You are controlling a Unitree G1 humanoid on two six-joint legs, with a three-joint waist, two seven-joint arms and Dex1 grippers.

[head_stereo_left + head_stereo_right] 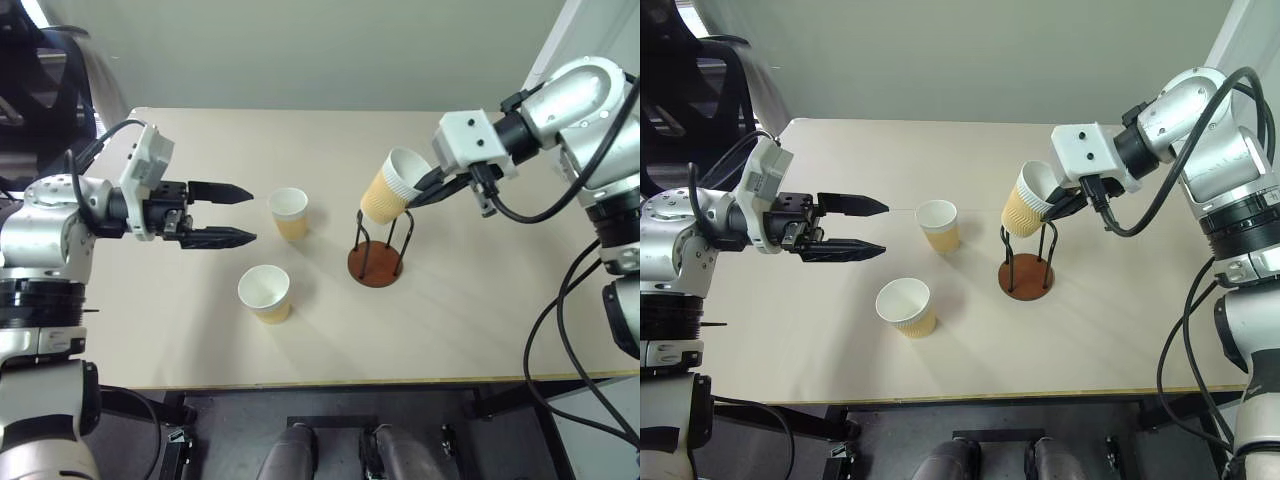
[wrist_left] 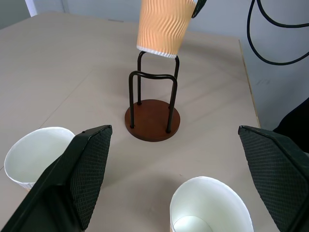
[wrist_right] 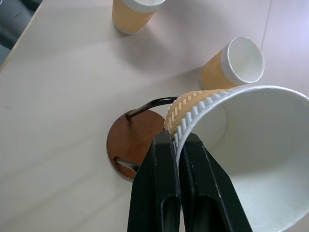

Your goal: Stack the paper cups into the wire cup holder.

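Observation:
My right gripper (image 1: pixel 414 201) is shut on the rim of a tan ribbed paper cup (image 1: pixel 390 190), one finger inside and one outside. The cup hangs tilted, with its bottom just over the wire tops of the cup holder (image 1: pixel 376 262), a reddish-brown disc with black wire loops. In the right wrist view the fingers (image 3: pixel 159 183) pinch the cup wall (image 3: pixel 193 111) above the holder base (image 3: pixel 129 142). Two more paper cups stand upright on the table, one (image 1: pixel 289 212) left of the holder, one (image 1: pixel 265 293) nearer the front. My left gripper (image 1: pixel 253 214) is open and level, pointing at the farther cup.
The pale table (image 1: pixel 480 320) ends at a front edge close below the near cup and a right edge past the holder. Black cables (image 1: pixel 560 330) hang by my right arm. A dark chair (image 1: pixel 700 90) stands off the back left corner.

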